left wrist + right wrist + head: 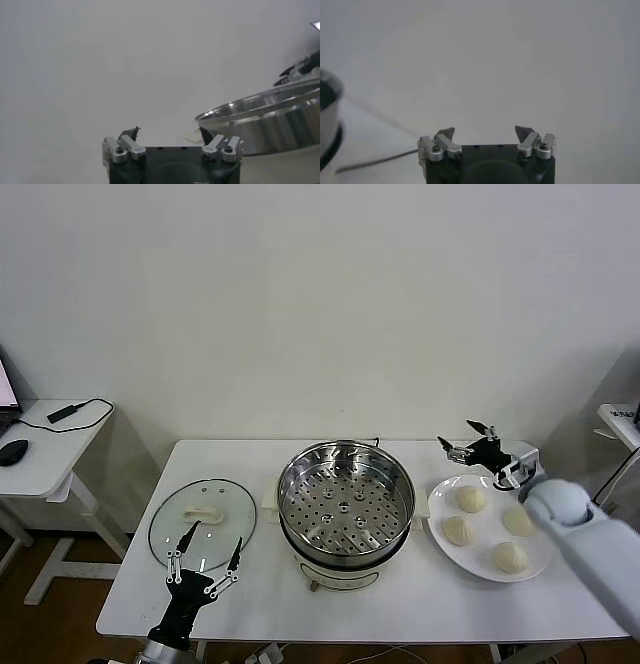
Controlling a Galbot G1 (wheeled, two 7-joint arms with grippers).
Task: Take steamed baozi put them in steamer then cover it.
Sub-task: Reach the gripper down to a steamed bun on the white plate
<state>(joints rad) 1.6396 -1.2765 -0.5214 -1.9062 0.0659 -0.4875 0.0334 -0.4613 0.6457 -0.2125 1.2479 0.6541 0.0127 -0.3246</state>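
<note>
I'm holding the right end effector [468,436] spread wide above the far edge of the plate [437,502], where all four baozi [470,499] are sitting, right of the steamer [346,502], so it's poised for a first pick. The left end effector [206,562], also spread, is waiting at the near left over the cover [202,522], which is lying flat on the tabletop [400,599] beside the open steamer (its tray is bare). The head view is giving me the whole layout; the left wrist view shows only the steamer's rim, and the right wrist view mostly wall and a cable [375,160].
</note>
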